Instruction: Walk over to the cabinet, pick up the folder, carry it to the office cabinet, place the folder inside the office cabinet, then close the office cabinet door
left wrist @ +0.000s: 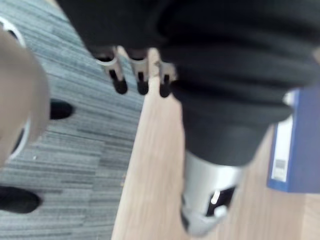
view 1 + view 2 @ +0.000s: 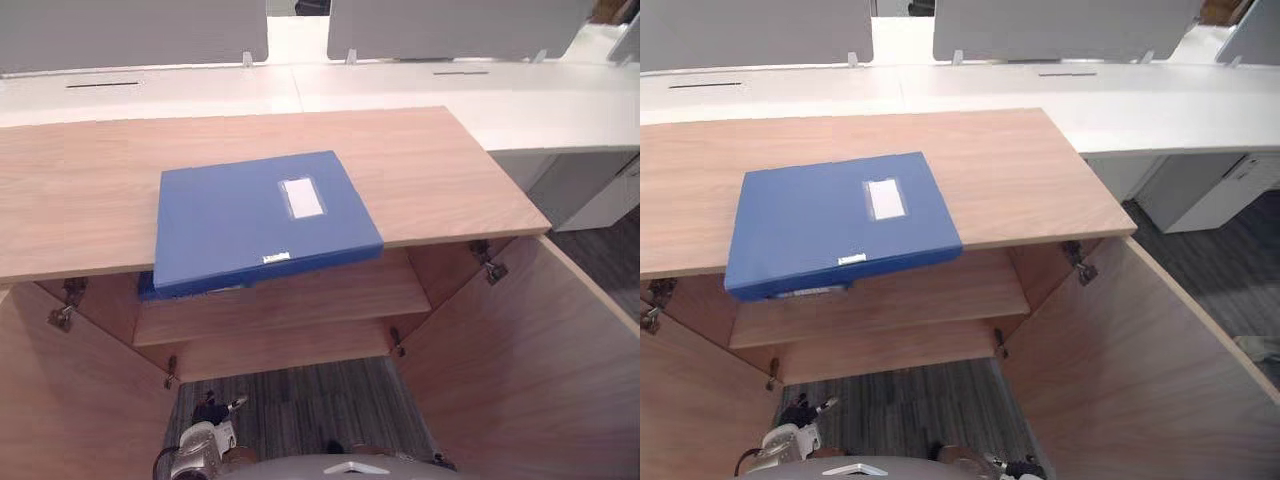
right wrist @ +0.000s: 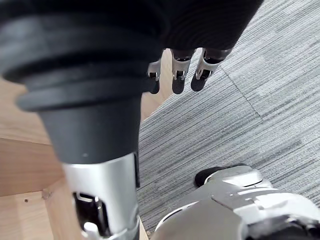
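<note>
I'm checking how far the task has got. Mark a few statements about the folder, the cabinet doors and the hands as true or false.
1. The blue folder lies on the cabinet top, overhanging its front edge. True.
2. Both cabinet doors are shut. False: the left door and right door stand open.
3. The left hand grips the folder. False: its fingers hang relaxed, holding nothing.
4. The right hand hangs open above grey carpet. True.
</note>
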`<state>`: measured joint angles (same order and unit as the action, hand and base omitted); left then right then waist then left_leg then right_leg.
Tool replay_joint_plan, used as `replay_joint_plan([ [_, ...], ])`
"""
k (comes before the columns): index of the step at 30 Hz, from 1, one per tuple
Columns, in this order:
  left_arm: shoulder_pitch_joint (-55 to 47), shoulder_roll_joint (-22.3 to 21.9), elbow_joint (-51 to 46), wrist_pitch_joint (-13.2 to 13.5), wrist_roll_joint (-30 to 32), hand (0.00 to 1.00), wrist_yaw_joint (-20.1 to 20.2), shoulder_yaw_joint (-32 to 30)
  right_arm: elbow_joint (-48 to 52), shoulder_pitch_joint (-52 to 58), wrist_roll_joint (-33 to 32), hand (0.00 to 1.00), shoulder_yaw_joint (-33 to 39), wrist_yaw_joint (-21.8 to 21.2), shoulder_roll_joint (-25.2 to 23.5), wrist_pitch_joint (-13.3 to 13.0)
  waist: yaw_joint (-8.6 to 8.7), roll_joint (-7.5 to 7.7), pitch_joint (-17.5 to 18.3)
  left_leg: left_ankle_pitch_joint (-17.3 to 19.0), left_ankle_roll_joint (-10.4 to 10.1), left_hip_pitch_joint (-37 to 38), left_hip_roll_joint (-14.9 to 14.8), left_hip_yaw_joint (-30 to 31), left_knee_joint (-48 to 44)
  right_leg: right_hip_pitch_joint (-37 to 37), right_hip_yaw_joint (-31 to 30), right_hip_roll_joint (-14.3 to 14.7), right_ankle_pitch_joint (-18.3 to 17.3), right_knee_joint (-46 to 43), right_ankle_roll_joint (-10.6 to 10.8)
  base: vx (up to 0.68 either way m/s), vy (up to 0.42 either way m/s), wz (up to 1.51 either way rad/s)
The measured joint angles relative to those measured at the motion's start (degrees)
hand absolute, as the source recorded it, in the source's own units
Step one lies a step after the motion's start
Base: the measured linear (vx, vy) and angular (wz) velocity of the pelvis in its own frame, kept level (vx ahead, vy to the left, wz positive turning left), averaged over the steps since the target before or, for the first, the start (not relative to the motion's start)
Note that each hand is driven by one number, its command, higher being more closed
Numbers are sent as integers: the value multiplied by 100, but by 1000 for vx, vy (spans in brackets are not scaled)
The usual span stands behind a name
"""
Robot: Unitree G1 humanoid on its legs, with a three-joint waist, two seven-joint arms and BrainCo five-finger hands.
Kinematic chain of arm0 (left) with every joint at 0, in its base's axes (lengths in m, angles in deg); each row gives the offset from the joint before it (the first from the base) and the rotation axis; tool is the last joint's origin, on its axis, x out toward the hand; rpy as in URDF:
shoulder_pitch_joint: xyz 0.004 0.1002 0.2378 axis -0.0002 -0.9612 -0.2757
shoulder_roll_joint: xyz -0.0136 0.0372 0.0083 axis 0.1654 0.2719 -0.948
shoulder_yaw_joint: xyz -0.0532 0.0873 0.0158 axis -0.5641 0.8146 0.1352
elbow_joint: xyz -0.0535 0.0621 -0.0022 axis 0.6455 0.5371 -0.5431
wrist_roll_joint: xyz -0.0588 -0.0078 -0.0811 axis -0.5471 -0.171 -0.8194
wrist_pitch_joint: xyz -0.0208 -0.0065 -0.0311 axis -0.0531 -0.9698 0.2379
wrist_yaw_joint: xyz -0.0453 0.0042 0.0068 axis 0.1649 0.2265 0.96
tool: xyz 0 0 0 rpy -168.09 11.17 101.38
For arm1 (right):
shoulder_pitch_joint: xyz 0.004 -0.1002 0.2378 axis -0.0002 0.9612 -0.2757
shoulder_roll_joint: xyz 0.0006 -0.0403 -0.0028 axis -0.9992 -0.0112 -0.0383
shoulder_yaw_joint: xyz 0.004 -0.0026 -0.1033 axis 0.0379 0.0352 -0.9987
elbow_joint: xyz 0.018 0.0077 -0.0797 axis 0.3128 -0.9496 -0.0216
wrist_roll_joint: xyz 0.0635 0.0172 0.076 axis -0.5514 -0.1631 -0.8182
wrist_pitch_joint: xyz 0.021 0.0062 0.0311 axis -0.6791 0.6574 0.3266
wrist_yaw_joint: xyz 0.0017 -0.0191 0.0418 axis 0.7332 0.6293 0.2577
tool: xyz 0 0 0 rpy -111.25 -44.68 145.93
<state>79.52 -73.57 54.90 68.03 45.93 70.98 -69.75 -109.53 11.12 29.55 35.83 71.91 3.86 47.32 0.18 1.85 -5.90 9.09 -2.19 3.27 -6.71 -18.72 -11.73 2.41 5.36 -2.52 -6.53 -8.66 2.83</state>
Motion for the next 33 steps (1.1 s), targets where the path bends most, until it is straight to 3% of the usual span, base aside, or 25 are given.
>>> replay_joint_plan([
  [7, -37, 165, 130, 1, 0, 0, -4, 546, -179, -43, 6, 0, 165, -6, 44, -7, 2, -46, 23, -268, 124, 390, 260, 160, 589, 361, 1, -44, 230, 437, -2, 19, 44, 5],
  [12, -115, 253, 28, 33, 8, 0, -132, 1088, -262, -129, 5, 0, 102, 2, 205, -17, 21, -212, -12, -565, 181, 602, 359, 472, 1092, 452, 32, -22, 359, 593, -8, -103, -22, 7],
  [14, -289, 255, -262, 65, 3, 0, -184, 1208, -258, -184, -1, 0, 72, 12, 213, -41, 22, -201, -25, -678, 186, 637, 378, 562, 1228, 445, 63, -25, 402, 640, -3, -160, -29, 14],
  [19, -1032, 315, -2090, 160, -62, 0, -298, 1614, -158, -103, -8, 0, -176, 54, 218, -122, -23, -173, -35, -801, 135, 612, 422, 838, 1493, 441, 121, -58, 424, 735, 33, -134, -13, 13],
  [25, -1807, 467, -4573, 558, -307, 0, -237, 2116, 68, 32, -9, 0, -424, 41, 227, -179, -56, -157, 11, -807, 136, 578, 511, 1101, 1653, 372, 12, -46, 423, 736, 46, -30, -1, 7],
  [33, -1951, 480, -6054, 861, -344, 0, -267, 2187, 259, 172, 4, 0, -570, 42, 232, -185, -146, -150, 75, -915, 205, 771, 528, 1279, 1618, 658, 167, -64, 344, 651, 68, 81, 4, 10],
])
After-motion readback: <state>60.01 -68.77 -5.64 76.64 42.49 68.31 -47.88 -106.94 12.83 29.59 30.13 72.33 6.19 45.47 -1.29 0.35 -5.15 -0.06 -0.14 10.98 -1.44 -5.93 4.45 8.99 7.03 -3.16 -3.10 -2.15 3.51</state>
